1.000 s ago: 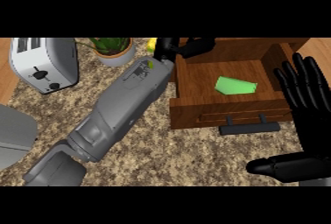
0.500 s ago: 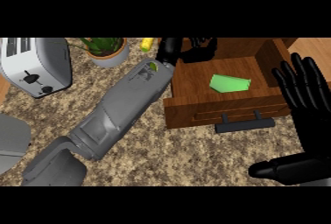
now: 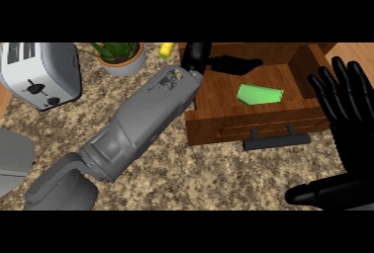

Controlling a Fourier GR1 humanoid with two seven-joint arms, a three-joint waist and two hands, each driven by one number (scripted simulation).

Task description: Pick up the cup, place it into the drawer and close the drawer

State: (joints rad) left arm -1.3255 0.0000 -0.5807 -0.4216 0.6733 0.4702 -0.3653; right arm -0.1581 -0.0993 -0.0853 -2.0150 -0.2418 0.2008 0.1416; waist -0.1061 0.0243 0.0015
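Note:
A green cup (image 3: 259,94) lies on its side on the floor of the open wooden drawer (image 3: 219,99), free of both hands. My left forearm runs diagonally up from the lower left. Its black left hand (image 3: 211,60) hovers over the drawer's back left corner, fingers relaxed and pointing right, holding nothing. The drawer's dark handle (image 3: 277,141) juts from its front panel toward me. My right hand (image 3: 349,111) rests open at the right edge beside the drawer, fingers up, thumb low near the bottom.
A silver toaster (image 3: 36,74) stands at the far left, with a potted plant (image 3: 118,58) and a yellow item (image 3: 166,49) behind the drawer's left side. A grey rounded object (image 3: 13,163) sits at the left edge. Speckled countertop (image 3: 219,173) spreads in front of the drawer.
The whole view has slid slightly left. The cup lies in the same spot in the drawer. My left hand stays above the back left corner; the right hand has barely moved.

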